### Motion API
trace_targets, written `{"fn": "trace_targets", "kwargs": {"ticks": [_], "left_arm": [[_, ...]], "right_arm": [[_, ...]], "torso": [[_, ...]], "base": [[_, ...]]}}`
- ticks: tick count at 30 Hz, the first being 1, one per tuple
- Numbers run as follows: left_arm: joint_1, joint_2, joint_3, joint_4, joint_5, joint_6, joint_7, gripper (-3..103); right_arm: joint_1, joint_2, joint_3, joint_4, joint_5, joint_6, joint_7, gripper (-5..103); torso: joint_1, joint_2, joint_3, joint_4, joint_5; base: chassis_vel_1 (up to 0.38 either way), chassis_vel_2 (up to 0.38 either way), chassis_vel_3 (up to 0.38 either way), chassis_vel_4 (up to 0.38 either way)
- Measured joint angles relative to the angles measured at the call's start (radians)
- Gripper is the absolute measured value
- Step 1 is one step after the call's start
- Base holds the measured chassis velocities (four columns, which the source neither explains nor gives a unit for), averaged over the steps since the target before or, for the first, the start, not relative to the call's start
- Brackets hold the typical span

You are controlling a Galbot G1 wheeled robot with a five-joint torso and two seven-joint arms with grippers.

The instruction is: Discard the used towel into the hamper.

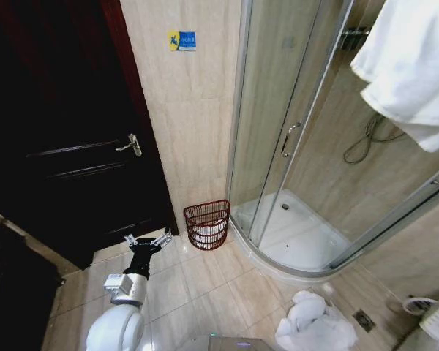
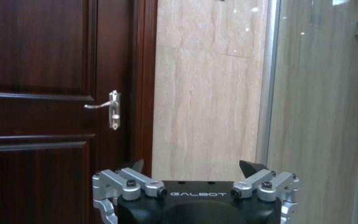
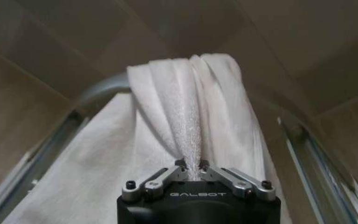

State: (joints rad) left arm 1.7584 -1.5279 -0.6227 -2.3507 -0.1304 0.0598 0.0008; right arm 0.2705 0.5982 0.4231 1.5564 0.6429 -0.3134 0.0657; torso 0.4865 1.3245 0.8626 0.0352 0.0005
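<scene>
On the rail: right end effector (image 3: 191, 167) pinches a gathered fold of the white towel (image 3: 185, 121), its jaws nearly shut with only the pleat of cloth between them; the towel hangs draped over the curved shower rail (image 3: 98, 91).
Head view of towel: the same towel (image 1: 410, 66) hangs high at the right of the scene, over the shower enclosure (image 1: 293, 146).
Hamper: the hamper (image 1: 207, 224) stands on the floor against the tiled wall (image 1: 190, 131), just beside the shower's glass edge, with something pale lying inside it.
Key relation: the hamper lies well below the held towel and off to the robot's left, so I judge the load must travel down and leftward across the front of the shower.
Left end effector: left end effector (image 1: 146, 243) hovers low over the floor tiles, jaws spread wide and empty, near the hamper and on its left side, facing the dark door (image 2: 48, 93).
Nearer arm: the left is far closer to the hamper, yet the right one has the towel.
Floor: another crumpled white cloth (image 1: 314, 322) lies on the tiles, well apart from the hamper.
</scene>
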Motion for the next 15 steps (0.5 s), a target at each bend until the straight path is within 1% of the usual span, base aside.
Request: {"fn": "trace_targets", "kwargs": {"ticks": [2, 3, 4, 6, 8, 9, 11, 12, 13, 14, 15], "left_arm": [[0.0, 0.0, 0.0, 0.0, 0.0, 0.0, 0.0, 100], [0.0, 0.0, 0.0, 0.0, 0.0, 0.0, 0.0, 100], [0.0, 0.0, 0.0, 0.0, 0.0, 0.0, 0.0, 100], [0.0, 0.0, 0.0, 0.0, 0.0, 0.0, 0.0, 100], [0.0, 0.0, 0.0, 0.0, 0.0, 0.0, 0.0, 100], [0.0, 0.0, 0.0, 0.0, 0.0, 0.0, 0.0, 100], [0.0, 0.0, 0.0, 0.0, 0.0, 0.0, 0.0, 100], [0.0, 0.0, 0.0, 0.0, 0.0, 0.0, 0.0, 100], [0.0, 0.0, 0.0, 0.0, 0.0, 0.0, 0.0, 100], [0.0, 0.0, 0.0, 0.0, 0.0, 0.0, 0.0, 100], [0.0, 0.0, 0.0, 0.0, 0.0, 0.0, 0.0, 100]], "right_arm": [[-0.074, -0.043, 0.051, 0.085, 0.047, 0.0, 0.009, 4], [-0.107, -0.061, 0.072, 0.118, 0.068, 0.007, 0.009, 4], [-0.107, -0.061, 0.072, 0.118, 0.068, 0.007, 0.009, 4], [-0.164, -0.085, 0.111, 0.163, 0.091, 0.024, 0.01, 4], [-0.302, -0.128, 0.198, 0.249, 0.115, 0.057, 0.014, 4], [-0.302, -0.128, 0.198, 0.249, 0.115, 0.057, 0.014, 4], [-0.404, -0.157, 0.263, 0.302, 0.119, 0.095, 0.021, 4], [-0.404, -0.157, 0.263, 0.302, 0.119, 0.095, 0.021, 4], [-0.454, -0.17, 0.306, 0.327, 0.119, 0.116, 0.024, 4], [-0.522, -0.181, 0.372, 0.357, 0.119, 0.137, 0.026, 4], [-0.522, -0.181, 0.372, 0.357, 0.119, 0.137, 0.026, 4]], "torso": [[0.0, 0.0, 0.0, 0.0003, -0.0008], [0.0, 0.0, 0.0, 0.0003, -0.0006], [0.0, 0.0, 0.0, 0.0003, -0.0006], [0.0, 0.0, 0.0, 0.0005, -0.0009], [0.0, 0.0, 0.0, 0.0001, 0.0], [0.0, 0.0, 0.0, 0.0001, 0.0], [0.0, 0.0, 0.0, 0.0003, 0.0002], [0.0, 0.0, 0.0, 0.0003, 0.0002], [0.0, 0.0, 0.0, 0.0003, -0.0001], [0.0, 0.0, 0.0, 0.0006, -0.001], [0.0, 0.0, 0.0, 0.0006, -0.001]], "base": [[0.0, 0.0, 0.0, 0.0], [0.0, 0.0, 0.0, 0.0], [0.0, 0.0, 0.0, 0.0], [0.0, 0.0, 0.0, 0.0], [0.0, 0.0, 0.0, 0.0], [0.0, 0.0, 0.0, 0.0], [0.0, 0.0, 0.0, 0.0], [0.0, 0.0, 0.0, 0.0], [0.0, 0.0, 0.0, 0.0], [0.0, 0.0, 0.0, 0.0], [0.0, 0.0, 0.0, 0.0]]}}
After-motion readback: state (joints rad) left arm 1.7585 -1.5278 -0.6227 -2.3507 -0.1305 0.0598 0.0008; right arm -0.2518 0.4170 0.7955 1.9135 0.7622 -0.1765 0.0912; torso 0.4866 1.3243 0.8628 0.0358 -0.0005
